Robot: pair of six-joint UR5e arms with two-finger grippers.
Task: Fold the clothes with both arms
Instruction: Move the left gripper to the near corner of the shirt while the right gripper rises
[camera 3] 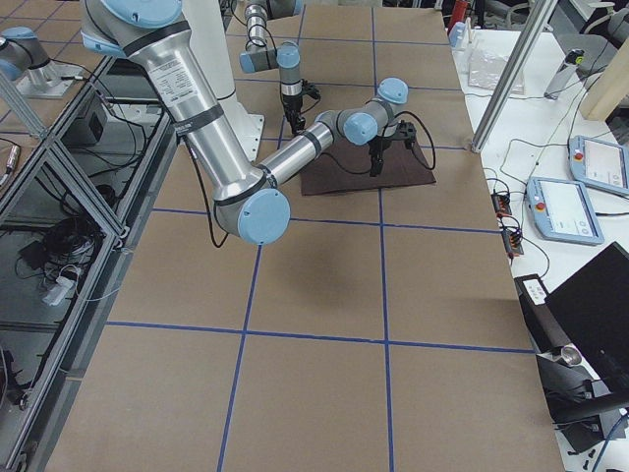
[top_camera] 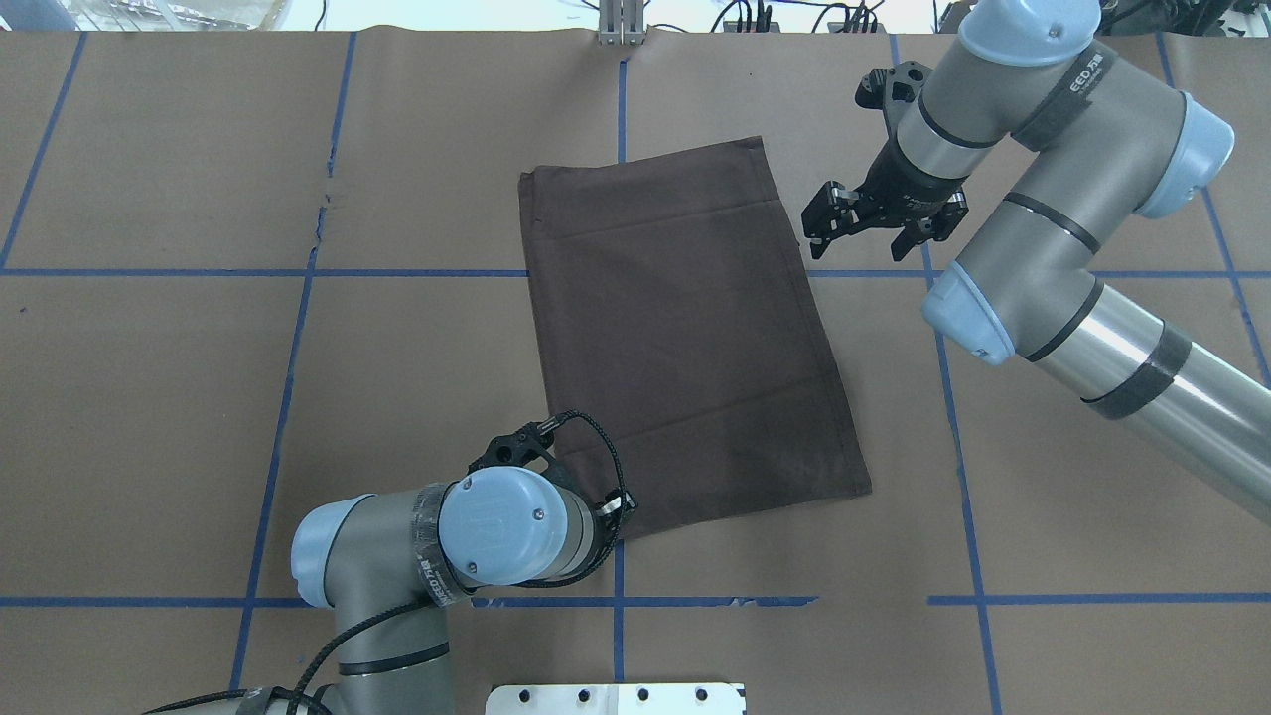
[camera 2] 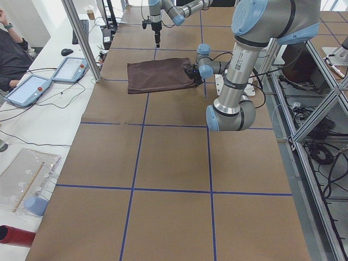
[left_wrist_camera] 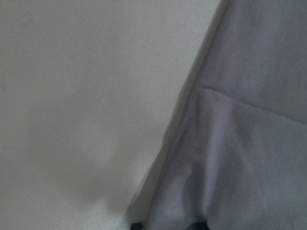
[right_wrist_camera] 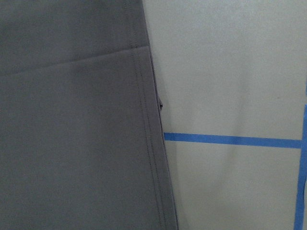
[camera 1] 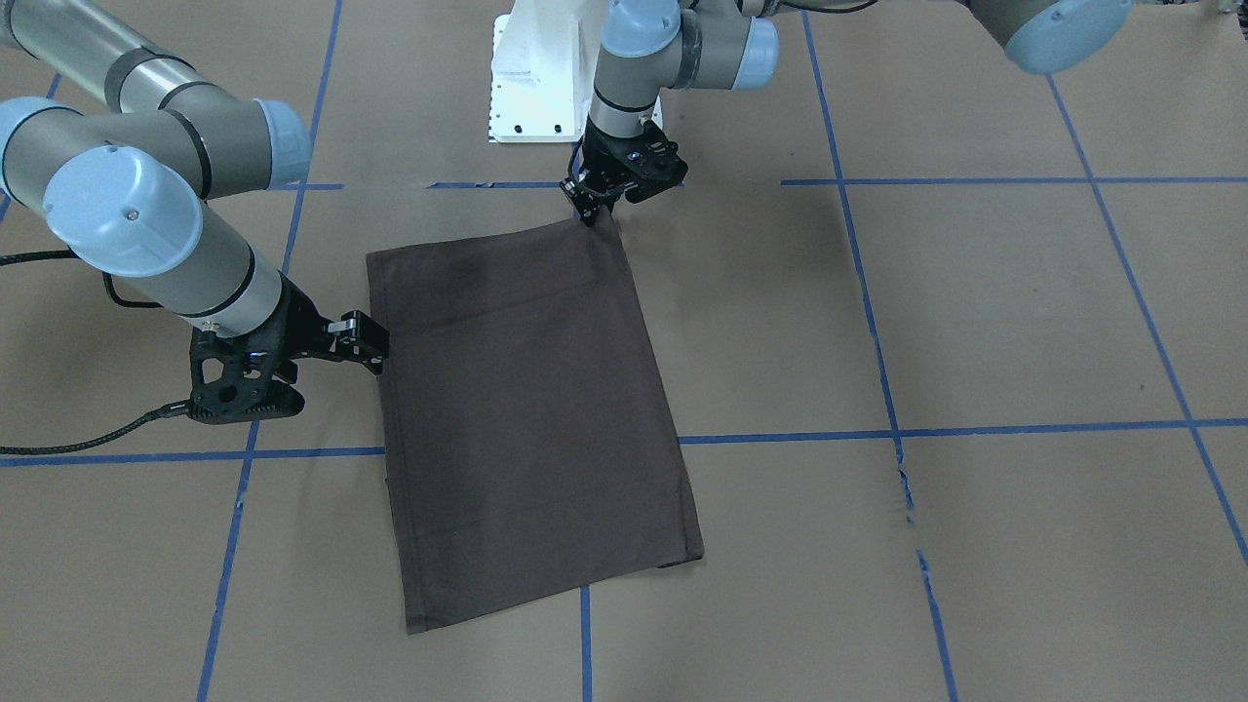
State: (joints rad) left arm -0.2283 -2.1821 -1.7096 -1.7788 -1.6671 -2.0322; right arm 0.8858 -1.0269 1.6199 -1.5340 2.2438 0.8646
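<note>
The dark brown T-shirt (camera 1: 526, 409) lies folded into a flat rectangle on the brown paper table, also in the overhead view (top_camera: 685, 328). My left gripper (camera 1: 592, 209) is low at the shirt's corner nearest the robot base and is closing on that corner, which rises to a small peak. In the overhead view its own wrist (top_camera: 506, 526) partly hides it. The left wrist view shows wrinkled cloth (left_wrist_camera: 249, 143) very close. My right gripper (camera 1: 380, 349) is open at the shirt's long side edge, also in the overhead view (top_camera: 814, 223). The right wrist view shows that hemmed edge (right_wrist_camera: 148, 143).
The white pedestal base (camera 1: 531, 78) stands just behind the left gripper. Blue tape lines (camera 1: 975, 429) grid the table. In the exterior left view an operator (camera 2: 11, 60) and control tablets (camera 2: 70, 68) are at a side bench past the table's left edge.
</note>
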